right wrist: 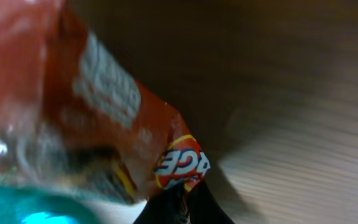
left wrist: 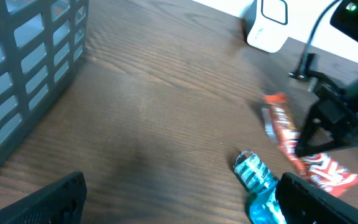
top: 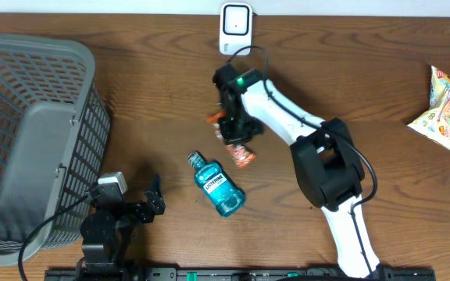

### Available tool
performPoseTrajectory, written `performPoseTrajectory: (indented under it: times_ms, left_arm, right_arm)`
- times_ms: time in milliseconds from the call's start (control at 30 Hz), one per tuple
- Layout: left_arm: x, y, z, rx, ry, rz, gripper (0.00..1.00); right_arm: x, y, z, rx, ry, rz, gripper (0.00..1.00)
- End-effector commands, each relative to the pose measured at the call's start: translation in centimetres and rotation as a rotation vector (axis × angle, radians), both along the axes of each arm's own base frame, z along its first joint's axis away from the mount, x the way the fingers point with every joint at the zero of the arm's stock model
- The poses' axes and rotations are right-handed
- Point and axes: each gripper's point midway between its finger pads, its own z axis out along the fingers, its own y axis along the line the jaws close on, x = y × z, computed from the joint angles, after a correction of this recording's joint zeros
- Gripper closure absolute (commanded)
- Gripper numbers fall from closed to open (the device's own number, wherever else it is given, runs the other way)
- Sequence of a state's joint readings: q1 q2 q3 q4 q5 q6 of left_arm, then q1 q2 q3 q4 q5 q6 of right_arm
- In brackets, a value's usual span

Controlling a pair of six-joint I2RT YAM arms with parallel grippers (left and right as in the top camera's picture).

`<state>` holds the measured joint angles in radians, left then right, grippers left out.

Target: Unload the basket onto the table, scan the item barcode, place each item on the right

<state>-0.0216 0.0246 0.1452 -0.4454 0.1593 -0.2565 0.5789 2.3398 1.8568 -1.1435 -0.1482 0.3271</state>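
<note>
- Right gripper (top: 230, 133) is clamped on the orange snack wrapper (top: 241, 154), pinching it partway along its length.
- That wrapper sits mid-table (top: 366, 70), one end poking out past the gripper toward the basket side, the other stretching toward the blue mouthwash bottle (top: 219, 186).
- The bottle lies on its side just beside the wrapper, cap pointing up-table.
- The white scanner (top: 235, 27) stands at the far edge, apart from the wrapper.
- Left gripper (top: 158, 195) hangs spread wide with nothing in it, low by the grey basket (top: 30, 133).
- Loose snack bags (top: 444, 109) lie far off to the right.
</note>
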Motion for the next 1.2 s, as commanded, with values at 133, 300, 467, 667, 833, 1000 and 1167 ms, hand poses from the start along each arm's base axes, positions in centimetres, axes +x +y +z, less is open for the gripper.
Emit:
performPoseTrajectory:
  times_ms: [133,300,467,667,833,1000,1167]
  left_arm:
    - [-0.2,-0.3,-1.0,0.007,0.03,-0.019,0.02]
    - [-0.2,-0.3,-1.0,0.007,0.03,-0.019,0.02]
    - [-0.2,-0.3,-1.0,0.007,0.03,-0.019,0.02]
    - [-0.2,-0.3,-1.0,0.007,0.03,-0.019,0.02]
    - [-0.2,-0.3,-1.0,0.007,0.03,-0.019,0.02]
    - [-0.2,-0.3,-1.0,0.007,0.03,-0.019,0.02]
    - [-0.2,-0.3,-1.0,0.007,0.03,-0.019,0.02]
  right_arm:
    - [4.9,-10.6,1.6,-0.509,-0.254,-0.207,0.99]
    - [5.0,-12.6,3.6,-0.683,-0.389,-0.351,0.99]
    - [5.1,-12.8,6.0,-0.81,-0.566,-0.414,0.99]
    - [4.4,-9.5,7.0,-0.834,-0.705,-0.329,0.98]
    - [3.2,-5.9,6.9,-0.809,-0.816,-0.251,0.98]
    - [2.0,-3.1,6.4,-0.779,-0.863,-0.168,0.99]
    - [0.8,-1.6,4.7,-0.692,-0.754,-0.171,0.87]
